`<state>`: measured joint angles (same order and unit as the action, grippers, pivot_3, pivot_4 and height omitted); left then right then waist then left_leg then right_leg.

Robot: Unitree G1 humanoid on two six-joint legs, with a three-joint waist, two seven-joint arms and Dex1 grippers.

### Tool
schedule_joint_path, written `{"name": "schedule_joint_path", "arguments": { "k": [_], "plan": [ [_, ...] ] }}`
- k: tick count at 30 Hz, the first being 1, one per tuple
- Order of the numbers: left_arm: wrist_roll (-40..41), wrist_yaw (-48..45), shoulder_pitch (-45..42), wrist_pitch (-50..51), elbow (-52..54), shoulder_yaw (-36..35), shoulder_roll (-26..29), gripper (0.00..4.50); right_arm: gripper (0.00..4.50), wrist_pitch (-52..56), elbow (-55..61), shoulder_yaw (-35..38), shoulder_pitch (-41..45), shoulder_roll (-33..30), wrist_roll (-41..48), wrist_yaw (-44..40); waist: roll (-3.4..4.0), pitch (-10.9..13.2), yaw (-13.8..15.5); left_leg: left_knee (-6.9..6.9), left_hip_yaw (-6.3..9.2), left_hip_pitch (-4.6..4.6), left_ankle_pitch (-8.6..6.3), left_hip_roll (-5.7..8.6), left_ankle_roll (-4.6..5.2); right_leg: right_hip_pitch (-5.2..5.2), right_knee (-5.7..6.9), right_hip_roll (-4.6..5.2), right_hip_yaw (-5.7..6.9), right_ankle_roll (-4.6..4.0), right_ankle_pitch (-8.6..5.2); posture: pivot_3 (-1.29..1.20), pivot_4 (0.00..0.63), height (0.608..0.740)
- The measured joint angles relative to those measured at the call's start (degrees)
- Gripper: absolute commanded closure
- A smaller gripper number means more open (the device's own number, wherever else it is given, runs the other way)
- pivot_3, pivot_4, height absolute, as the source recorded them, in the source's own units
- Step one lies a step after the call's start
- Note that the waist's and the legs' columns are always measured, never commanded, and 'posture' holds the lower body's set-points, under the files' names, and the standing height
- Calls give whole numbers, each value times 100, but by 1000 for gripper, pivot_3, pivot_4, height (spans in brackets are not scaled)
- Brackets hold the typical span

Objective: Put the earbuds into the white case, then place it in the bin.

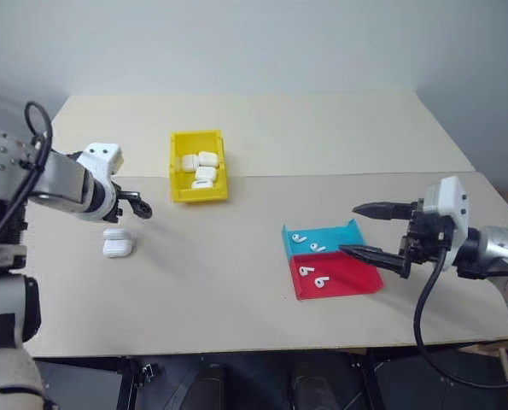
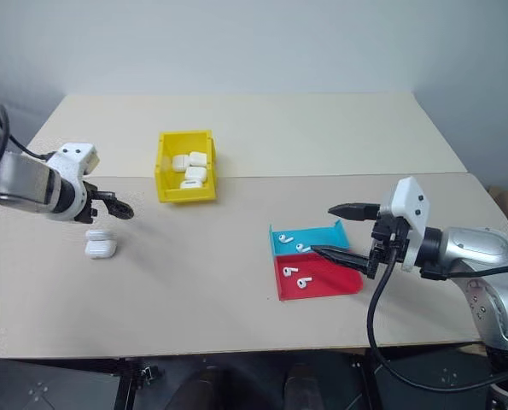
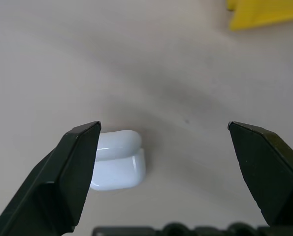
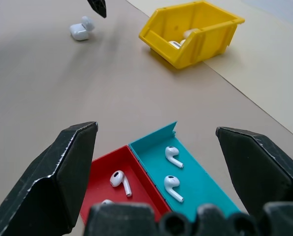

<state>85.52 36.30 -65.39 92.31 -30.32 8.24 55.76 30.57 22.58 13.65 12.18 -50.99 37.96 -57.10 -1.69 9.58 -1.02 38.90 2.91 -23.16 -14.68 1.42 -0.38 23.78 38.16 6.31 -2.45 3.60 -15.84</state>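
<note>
Left claw (image 1: 143,207) released, hovering at 1 o'clock of glossy white lidded earbud case (image 1: 117,245) on beige worktop (image 1: 236,282). Right claw (image 1: 369,229) released beside cyan-red tray (image 1: 356,229) bearing four tiny white stemmed earbuds (image 1: 307,271). Yellow plastic bin (image 1: 176,166) at 1 o'clock of case.

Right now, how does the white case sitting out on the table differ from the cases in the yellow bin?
The white case on the table lies alone with its lid open; the cases in the bin are piled together and look shut. The table case sits under the left hand; the bin cases do not. All are small, glossy and white.
</note>
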Motion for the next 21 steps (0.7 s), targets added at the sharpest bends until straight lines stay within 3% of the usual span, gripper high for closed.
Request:
{"name": "schedule_joint_path", "arguments": {
  "k": [6, 21],
  "plan": [
    [18, 1133, -602, 0, -1238, 188, -205, 0, 25, -1, 169, 22, -270, 17, -61, 100, -1, -1, 20, 0, -2, -15, 7, 18, -9, 19, 6, 12, 0, 0, 0, 0, 150, 740],
    [233, 1376, -387, 4, -2055, 411, -331, 0, 25, 1, 434, 315, -543, -74, 47, 85, -4, -2, 11, 2, -3, -15, 10, 19, -14, 19, 18, 12, -1, 1, 0, 0, 150, 740]
  ]
}}
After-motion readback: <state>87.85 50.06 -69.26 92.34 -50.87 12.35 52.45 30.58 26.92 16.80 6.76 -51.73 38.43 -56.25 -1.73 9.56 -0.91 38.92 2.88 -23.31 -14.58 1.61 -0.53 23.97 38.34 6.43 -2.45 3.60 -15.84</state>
